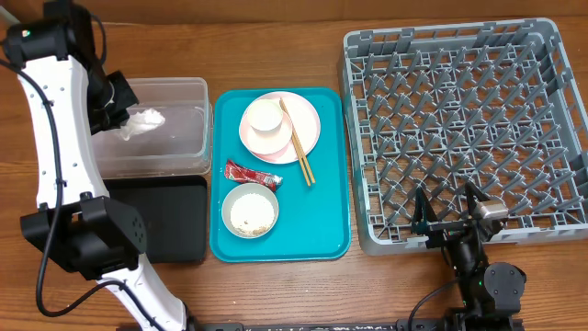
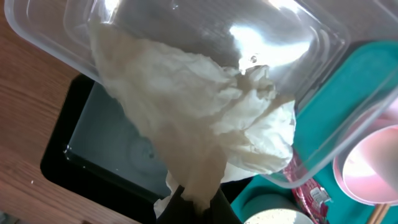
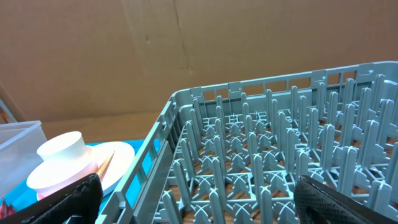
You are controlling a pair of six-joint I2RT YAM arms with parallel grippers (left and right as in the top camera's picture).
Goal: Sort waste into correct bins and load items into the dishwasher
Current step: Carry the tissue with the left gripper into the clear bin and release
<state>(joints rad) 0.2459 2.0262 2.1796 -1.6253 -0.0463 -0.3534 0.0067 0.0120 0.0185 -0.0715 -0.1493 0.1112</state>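
My left gripper (image 1: 124, 115) is shut on the crumpled white napkin (image 1: 145, 119), holding it over the clear tub (image 1: 184, 97). In the left wrist view the napkin (image 2: 199, 118) hangs from the pinched gripper (image 2: 199, 198) above the tub (image 2: 298, 43) and the black tray (image 2: 81, 149). On the teal tray (image 1: 326, 202) sit a pink plate (image 1: 308, 124) carrying a white cup (image 1: 265, 117) and chopsticks (image 1: 298, 144), a red-and-white wrapper (image 1: 251, 173), and a bowl (image 1: 250, 210) with rice. My right gripper (image 1: 450, 216) is open at the near edge of the grey dish rack (image 1: 464, 119).
The black tray (image 1: 165, 216) lies just in front of the clear tub. The right wrist view looks across the rack's pegs (image 3: 280, 155) toward the cardboard, with the cup (image 3: 62, 152) and plate (image 3: 118, 158) off to the left. Brown cardboard stands behind the table.
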